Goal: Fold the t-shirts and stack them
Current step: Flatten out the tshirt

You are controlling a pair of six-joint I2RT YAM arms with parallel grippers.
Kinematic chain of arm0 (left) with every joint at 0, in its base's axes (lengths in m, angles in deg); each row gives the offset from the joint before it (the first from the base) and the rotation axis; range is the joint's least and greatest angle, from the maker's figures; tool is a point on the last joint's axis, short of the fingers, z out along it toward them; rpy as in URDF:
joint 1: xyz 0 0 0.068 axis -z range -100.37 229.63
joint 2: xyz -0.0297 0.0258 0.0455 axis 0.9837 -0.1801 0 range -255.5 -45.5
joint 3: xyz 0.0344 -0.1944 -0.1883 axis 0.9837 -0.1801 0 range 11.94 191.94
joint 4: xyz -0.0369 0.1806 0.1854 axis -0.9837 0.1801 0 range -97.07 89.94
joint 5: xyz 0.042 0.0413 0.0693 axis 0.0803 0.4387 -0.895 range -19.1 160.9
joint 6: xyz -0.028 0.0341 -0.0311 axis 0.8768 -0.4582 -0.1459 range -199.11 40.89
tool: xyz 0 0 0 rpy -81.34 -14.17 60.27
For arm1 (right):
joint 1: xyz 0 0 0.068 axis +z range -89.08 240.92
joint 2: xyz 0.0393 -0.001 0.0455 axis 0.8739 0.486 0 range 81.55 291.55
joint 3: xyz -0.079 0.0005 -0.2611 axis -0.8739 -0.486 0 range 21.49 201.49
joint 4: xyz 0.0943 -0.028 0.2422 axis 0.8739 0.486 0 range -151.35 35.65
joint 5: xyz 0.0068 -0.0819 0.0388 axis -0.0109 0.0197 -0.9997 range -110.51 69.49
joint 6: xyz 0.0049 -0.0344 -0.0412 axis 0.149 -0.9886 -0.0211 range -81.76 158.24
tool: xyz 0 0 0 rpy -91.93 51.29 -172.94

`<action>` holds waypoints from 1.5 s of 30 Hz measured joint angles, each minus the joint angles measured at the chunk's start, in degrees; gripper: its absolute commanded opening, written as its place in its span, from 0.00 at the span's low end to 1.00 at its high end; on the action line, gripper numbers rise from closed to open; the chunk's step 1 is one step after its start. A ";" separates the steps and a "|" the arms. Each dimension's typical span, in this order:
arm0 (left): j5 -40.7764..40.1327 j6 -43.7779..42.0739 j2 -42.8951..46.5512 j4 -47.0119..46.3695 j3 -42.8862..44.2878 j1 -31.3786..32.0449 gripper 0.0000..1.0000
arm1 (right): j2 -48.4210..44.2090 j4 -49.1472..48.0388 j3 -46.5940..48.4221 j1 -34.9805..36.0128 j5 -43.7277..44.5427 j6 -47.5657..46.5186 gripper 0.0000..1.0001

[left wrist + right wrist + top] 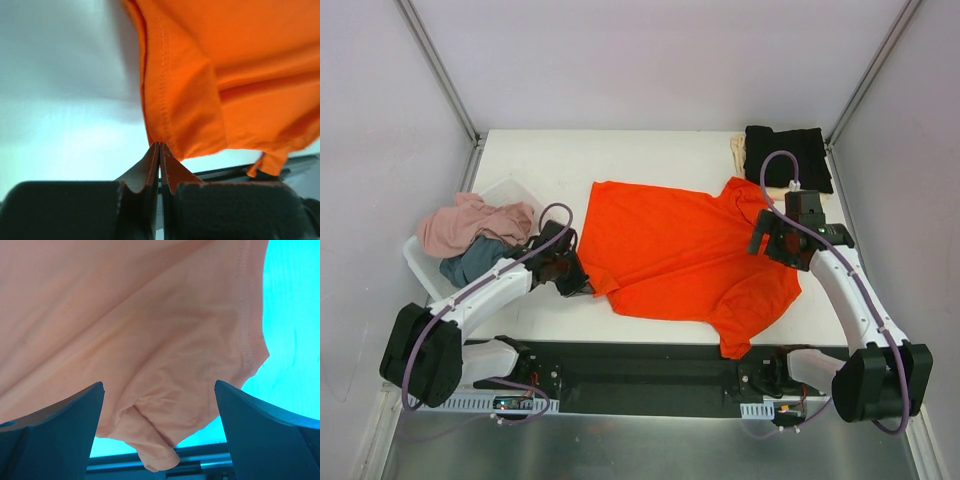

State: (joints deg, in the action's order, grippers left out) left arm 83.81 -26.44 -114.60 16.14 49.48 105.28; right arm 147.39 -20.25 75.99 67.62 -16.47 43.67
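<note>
The orange-red t-shirt (680, 250) lies spread flat across the middle of the white table. My left gripper (580, 282) is at the shirt's near left corner; in the left wrist view the gripper (160, 146) is shut on the hem of the shirt (200, 85). My right gripper (761, 243) hovers over the shirt's right side by the sleeve. In the right wrist view it (159, 386) is open wide, with the shirt's cloth (150, 330), washed out to pale orange, below the jaws. A folded black shirt (786, 156) lies on a cream-beige one (739, 152) at the far right corner.
A white plastic tub (425, 268) at the left edge holds a crumpled dusty pink shirt (470, 221) and a grey-blue one (473, 262). Grey walls and metal posts close in the table on three sides. A black strip (650, 365) runs along the near edge.
</note>
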 measured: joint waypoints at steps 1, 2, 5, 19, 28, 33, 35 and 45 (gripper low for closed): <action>-1.42 -0.22 0.87 2.91 0.24 0.00 0.00 | 0.00 0.55 0.00 0.63 0.00 0.13 0.97; -2.89 -0.50 1.60 5.81 0.52 -0.07 0.00 | 0.02 1.07 0.00 1.31 0.00 0.24 0.97; -7.08 -0.92 2.71 13.27 1.29 -0.26 0.00 | 0.72 3.15 -0.48 5.09 0.09 1.44 0.97; -23.91 -1.38 -4.70 31.67 8.87 -0.26 0.49 | 21.92 7.54 -2.82 8.63 4.42 8.48 0.96; -20.81 -5.53 -4.24 28.85 13.18 -0.24 0.99 | 35.67 7.06 8.85 4.92 4.83 6.71 0.97; -13.46 -7.58 -1.70 23.52 13.29 0.20 0.99 | 43.19 7.45 19.69 1.64 6.47 4.70 0.97; -11.85 -8.39 -1.60 21.81 13.75 0.63 0.99 | 46.60 7.32 25.03 -0.09 8.04 3.67 0.97; -8.13 -10.47 -3.89 16.48 15.74 1.44 0.99 | 32.94 6.34 14.47 -1.44 9.20 2.03 0.99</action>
State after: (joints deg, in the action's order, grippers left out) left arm 75.68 -36.91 -118.49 32.62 65.22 106.72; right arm 180.33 -13.91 90.46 66.18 -7.27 45.70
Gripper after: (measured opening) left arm 0.992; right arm 0.971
